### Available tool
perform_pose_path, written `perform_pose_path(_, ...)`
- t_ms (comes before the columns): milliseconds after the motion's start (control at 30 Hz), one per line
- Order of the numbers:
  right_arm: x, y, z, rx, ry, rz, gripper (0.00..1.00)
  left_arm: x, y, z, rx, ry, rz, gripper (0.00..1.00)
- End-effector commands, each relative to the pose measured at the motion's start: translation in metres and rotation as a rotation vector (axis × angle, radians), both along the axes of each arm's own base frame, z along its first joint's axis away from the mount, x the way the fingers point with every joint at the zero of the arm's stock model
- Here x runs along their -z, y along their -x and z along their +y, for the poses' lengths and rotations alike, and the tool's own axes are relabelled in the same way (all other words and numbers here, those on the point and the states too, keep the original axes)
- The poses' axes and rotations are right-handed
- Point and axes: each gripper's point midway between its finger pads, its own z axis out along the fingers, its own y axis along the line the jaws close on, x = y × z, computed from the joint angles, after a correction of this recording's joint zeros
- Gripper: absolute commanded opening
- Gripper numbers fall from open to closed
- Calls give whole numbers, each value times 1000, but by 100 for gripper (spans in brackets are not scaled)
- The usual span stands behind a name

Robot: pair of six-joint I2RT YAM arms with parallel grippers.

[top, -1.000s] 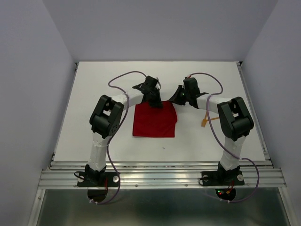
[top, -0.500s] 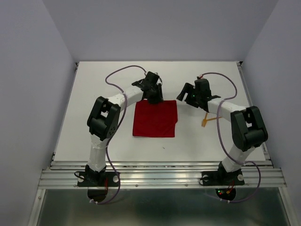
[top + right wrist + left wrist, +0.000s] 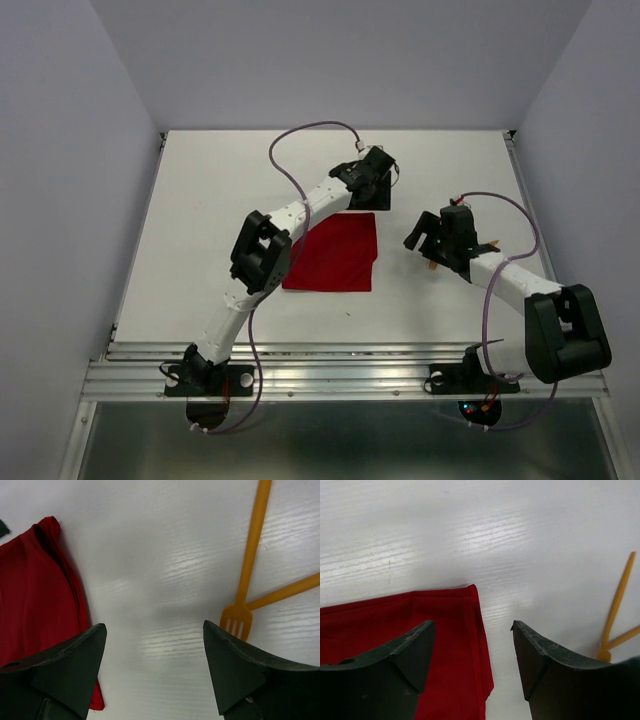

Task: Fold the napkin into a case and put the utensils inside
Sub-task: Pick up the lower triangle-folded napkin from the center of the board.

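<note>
- The left gripper (image 3: 372, 188) is hovering over the far right corner of the napkin (image 3: 333, 252), its jaws spread wide with nothing between them.
- The right gripper (image 3: 152, 655) is likewise gaping and empty, hanging over bare table (image 3: 200, 200) between the napkin's right edge and the utensils (image 3: 248, 570).
- The napkin is lying flat near the middle of the table as a roughly square red patch. Layers are showing along its right edge, so I judge it partly folded and not yet a narrow case.
- A pinch at that corner is risking catching only the top layer, which would peel the fold open instead of carrying it over.
- Soft cloth is prone to dragging and bunching, so a skewed pull could be leaving a crooked case with no usable opening.
- The fork (image 3: 235, 622) and the stick (image 3: 285, 592) are meeting near the fork's head, so a grab there could be lifting both or flicking one away.
- Thin plastic lying flat is offering little for the jaws to bite.
- Count: one napkin, two utensils (one fork, one stick), two grippers.
</note>
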Motion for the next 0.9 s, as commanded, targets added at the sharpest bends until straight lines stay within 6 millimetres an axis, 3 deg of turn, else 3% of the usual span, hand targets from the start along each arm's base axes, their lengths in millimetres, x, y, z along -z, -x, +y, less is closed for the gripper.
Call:
perform_pose_path(0,-18,5,-7,35,11,-61,83,6,2,12,-24,-134,-18,74)
perform_pose_path(267,-44,9,-10,31,13,-116,84,26,-1,-2,-26,-180,-27,72)
perform_pose_path(600,-45,12,-10,25,13,-114,85,46,-4,-6,-18,-199,-24,65)
perform_pose_path(867,-42,13,-9,20,9,-105,85,79,-2,2,-20,-267,17,58)
